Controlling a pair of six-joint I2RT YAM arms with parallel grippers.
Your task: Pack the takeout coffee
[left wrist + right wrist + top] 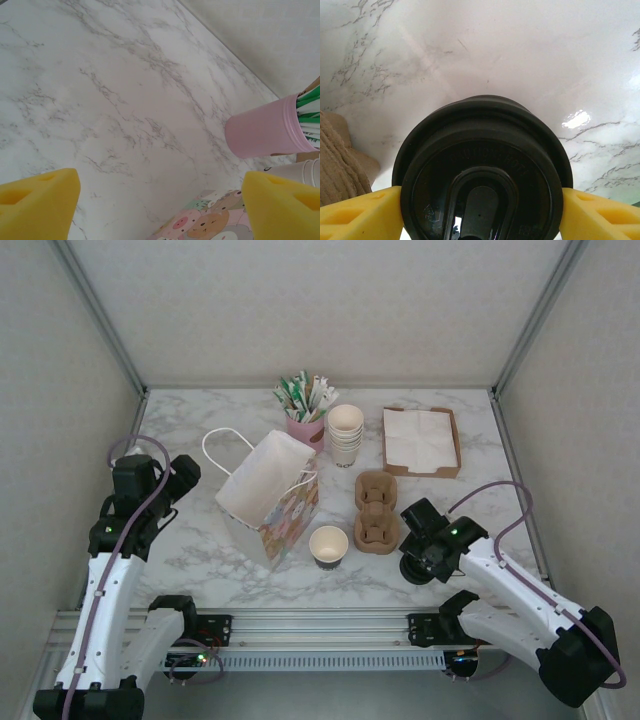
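Note:
A small tan paper cup (328, 543) stands open-topped and lidless at the table's front middle. Its round black plastic lid (482, 150) sits between the yellow fingers (360, 215) of my right gripper (481, 216), which press on both of its sides. From above, that right gripper (416, 558) is low over the table, right of the cup, with the lid (413, 570) under it. My left gripper (184, 478) hovers at the left with its jaws wide apart. In its wrist view the left gripper (160, 210) holds nothing over bare marble.
A cartoon-print paper bag (270, 495) stands upright, mouth facing up. A brown pulp cup carrier (376, 512) sits right of the cup. Behind are a stack of cream cups (345, 433), a pink cup of stirrers (305, 426) and a napkin tray (421, 440).

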